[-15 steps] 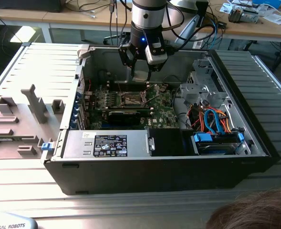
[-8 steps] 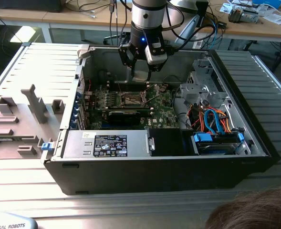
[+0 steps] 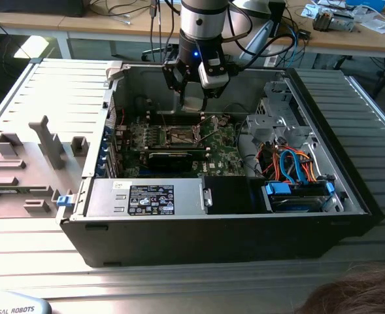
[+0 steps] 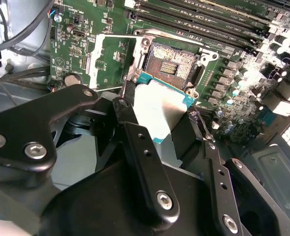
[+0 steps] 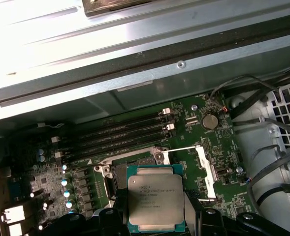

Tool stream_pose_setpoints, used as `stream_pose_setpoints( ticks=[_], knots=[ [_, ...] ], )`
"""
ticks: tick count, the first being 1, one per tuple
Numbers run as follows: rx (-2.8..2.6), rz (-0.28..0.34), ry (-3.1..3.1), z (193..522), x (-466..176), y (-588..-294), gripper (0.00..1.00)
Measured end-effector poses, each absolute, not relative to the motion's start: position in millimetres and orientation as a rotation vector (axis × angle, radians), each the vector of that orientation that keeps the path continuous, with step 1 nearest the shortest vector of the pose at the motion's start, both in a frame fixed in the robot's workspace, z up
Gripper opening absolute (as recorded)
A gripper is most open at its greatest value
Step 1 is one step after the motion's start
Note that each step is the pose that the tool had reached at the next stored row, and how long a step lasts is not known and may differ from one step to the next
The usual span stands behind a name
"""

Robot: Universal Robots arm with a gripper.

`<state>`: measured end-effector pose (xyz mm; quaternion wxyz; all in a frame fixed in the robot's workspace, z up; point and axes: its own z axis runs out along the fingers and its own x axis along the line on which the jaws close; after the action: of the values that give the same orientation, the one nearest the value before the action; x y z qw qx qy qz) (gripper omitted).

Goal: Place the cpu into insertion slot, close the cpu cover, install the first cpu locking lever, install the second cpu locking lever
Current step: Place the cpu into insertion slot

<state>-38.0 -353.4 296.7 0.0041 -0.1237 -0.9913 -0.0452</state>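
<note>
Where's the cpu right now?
In both wrist views the cpu is clamped in the gripper, hovering by the open insertion slot, not yet seated.

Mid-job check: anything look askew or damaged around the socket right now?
Nothing stands out. The cpu is held in the gripper close to the insertion slot, its edges roughly square with it. The slot is empty with no visible damage, and the cpu cover is swung open beside it.

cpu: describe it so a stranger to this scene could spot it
Inside the open computer case, find the green motherboard. The cpu hangs near the insertion slot in the jaws of the gripper: the only silvery-grey square with a teal edge.
</note>
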Motion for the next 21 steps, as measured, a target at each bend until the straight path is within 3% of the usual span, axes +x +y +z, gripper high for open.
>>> stream_pose_setpoints(
  ticks=[21],
  knots=[
    [-0.418,-0.142,-3.103,296.5,-38.0,-353.4,0.54]
  ],
)
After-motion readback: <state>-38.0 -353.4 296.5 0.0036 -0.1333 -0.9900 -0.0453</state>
